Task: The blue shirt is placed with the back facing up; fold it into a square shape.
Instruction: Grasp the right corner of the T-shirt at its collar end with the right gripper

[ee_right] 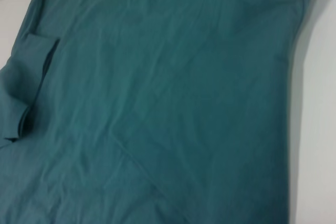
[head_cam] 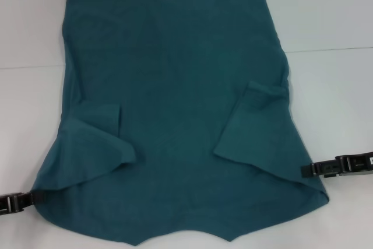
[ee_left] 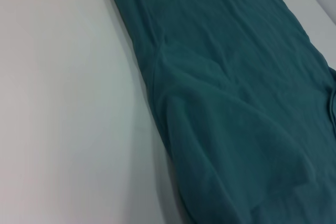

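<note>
Locate the blue shirt [head_cam: 175,115] lying flat on the white table [head_cam: 326,21], plain side up, with both sleeves folded inward over the body. Note the left gripper [head_cam: 26,199] at the shirt's near left corner and the right gripper [head_cam: 315,171] at its near right edge. You cannot tell from any view how far either gripper is open or whether it grips the fabric.

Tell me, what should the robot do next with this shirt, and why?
Probably make sure both grippers hold the fabric, then lift them and carry the near corners toward the far hem. The shirt lies flat with both sleeves already folded in, and the left gripper and right gripper sit at its near side edges, so halving it lengthwise seems the natural step toward a square.
</note>
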Action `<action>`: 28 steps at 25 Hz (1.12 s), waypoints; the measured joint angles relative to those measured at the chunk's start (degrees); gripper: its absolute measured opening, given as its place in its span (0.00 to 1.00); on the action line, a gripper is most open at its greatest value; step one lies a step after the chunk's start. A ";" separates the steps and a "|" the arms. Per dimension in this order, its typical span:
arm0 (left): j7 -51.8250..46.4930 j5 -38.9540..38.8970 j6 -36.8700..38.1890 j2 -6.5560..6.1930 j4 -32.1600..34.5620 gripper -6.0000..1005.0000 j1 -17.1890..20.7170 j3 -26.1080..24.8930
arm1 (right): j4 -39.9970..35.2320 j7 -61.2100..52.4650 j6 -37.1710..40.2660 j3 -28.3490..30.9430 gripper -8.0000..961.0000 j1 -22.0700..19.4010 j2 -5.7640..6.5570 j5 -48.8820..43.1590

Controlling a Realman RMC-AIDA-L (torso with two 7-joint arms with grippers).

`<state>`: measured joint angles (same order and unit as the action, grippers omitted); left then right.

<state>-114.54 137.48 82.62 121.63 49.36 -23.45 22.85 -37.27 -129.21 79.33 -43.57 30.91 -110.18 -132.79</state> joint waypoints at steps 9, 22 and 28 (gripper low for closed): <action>0.02 -0.03 0.00 0.10 -0.06 0.02 -0.04 0.00 | 0.11 0.25 -0.14 0.40 0.91 -0.05 -0.49 -0.13; 0.18 -0.03 -0.01 0.02 -0.14 0.02 -0.44 0.00 | 0.00 0.72 1.27 -0.02 0.87 0.94 -1.52 -0.03; 0.30 -0.05 -0.19 0.01 -0.20 0.02 -0.46 0.00 | 0.00 1.59 2.94 0.36 0.87 2.42 -2.17 0.10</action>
<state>-114.24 137.43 82.43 121.64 49.15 -23.91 22.85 -37.27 -127.62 82.27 -43.21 33.33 -112.35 -132.69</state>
